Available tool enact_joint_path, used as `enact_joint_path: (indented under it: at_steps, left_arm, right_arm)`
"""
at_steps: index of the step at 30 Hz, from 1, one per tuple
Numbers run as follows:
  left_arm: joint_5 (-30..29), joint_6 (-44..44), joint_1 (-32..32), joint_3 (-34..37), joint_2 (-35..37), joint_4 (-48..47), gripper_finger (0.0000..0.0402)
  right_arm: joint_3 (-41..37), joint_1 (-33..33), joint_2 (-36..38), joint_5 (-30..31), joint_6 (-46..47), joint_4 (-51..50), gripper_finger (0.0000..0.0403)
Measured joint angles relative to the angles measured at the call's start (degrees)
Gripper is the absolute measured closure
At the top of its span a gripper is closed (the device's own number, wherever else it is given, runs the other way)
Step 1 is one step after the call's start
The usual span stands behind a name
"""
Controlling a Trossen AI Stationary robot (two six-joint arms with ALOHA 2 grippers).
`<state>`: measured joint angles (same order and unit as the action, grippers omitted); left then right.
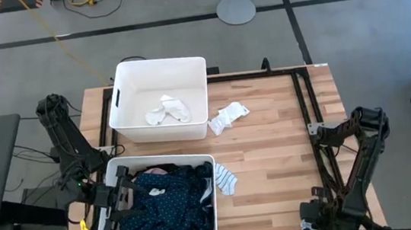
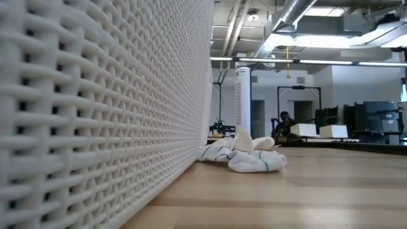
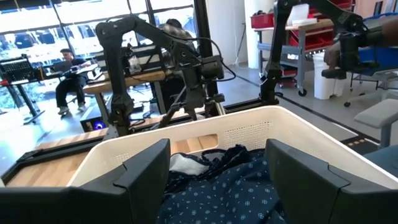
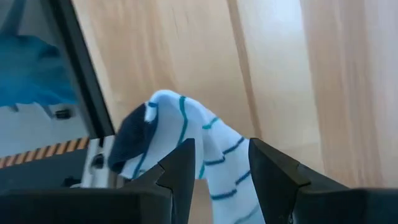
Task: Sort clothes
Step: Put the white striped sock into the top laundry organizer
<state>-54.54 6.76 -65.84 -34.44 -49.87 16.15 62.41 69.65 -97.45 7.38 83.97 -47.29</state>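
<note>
Striped sock (image 4: 205, 146) under right pincer (image 4: 217, 168)

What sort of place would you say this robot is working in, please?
Probably a robotics lab or workshop: exposed ducts run across the ceiling, another robot arm stands on a bench beyond the bin, and a person sits at a desk by large windows.

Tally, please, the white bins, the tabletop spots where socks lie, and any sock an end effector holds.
White bins: 2, far bin, near bin
Tabletop sock spots: 3, white socks, striped sock, teal-striped sock under right end effector
Held socks: 0
Total: 5
</note>
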Motion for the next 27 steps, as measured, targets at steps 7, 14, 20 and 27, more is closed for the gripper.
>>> enact_joint_path:
  at_steps: [7, 14, 20, 27]
  left_arm:
    - [0.0, -0.81, 0.0, 0.0, 0.0, -0.4, 0.0143]
    - [0.0, -0.5, 0.0, 0.0, 0.0, -0.02, 0.0143]
    - [0.11, 2.92, 1.01, -0.03, 0.0, 2.15, 0.0143]
    - [0.22, 10.33, 1.14, -3.03, 0.0, 3.2, 0.0143]
  right_arm:
    - [-0.02, -0.31, -3.35, -1.88, -0.93, 1.15, 0.024]
    - [-0.02, -2.87, -3.52, -2.21, -2.79, -1.54, 0.0312]
    - [-0.02, -8.45, -3.31, -1.78, -12.18, 1.2, 0.0393]
    - [3.31, -14.28, 1.62, 6.76, -22.73, -1.37, 0.04]
